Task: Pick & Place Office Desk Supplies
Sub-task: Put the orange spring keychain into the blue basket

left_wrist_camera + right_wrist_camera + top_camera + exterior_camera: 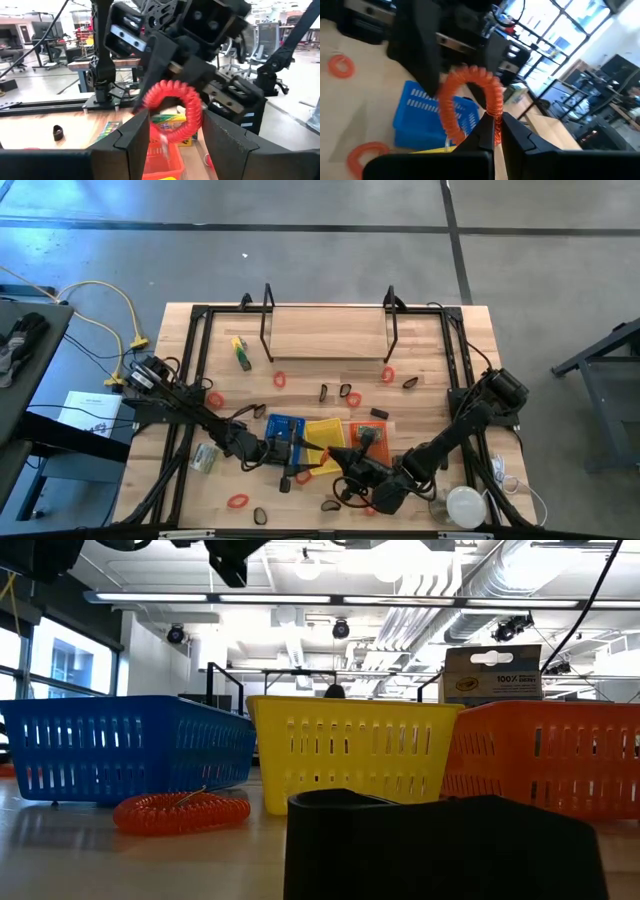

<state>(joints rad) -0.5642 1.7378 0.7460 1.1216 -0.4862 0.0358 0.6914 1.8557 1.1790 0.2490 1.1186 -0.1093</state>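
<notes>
Right wrist view: the right tool, pinching a red coil loop at frame centre, faces the spread left tool straight ahead.

Right gripper above the trays, nipping a coil loop. Left gripper facing it, one finger either side of the same loop. Basket below and behind the loop. More loops on the table beyond.

Bright overhead strip lights; wrist views blurred, windows glaring.
</notes>
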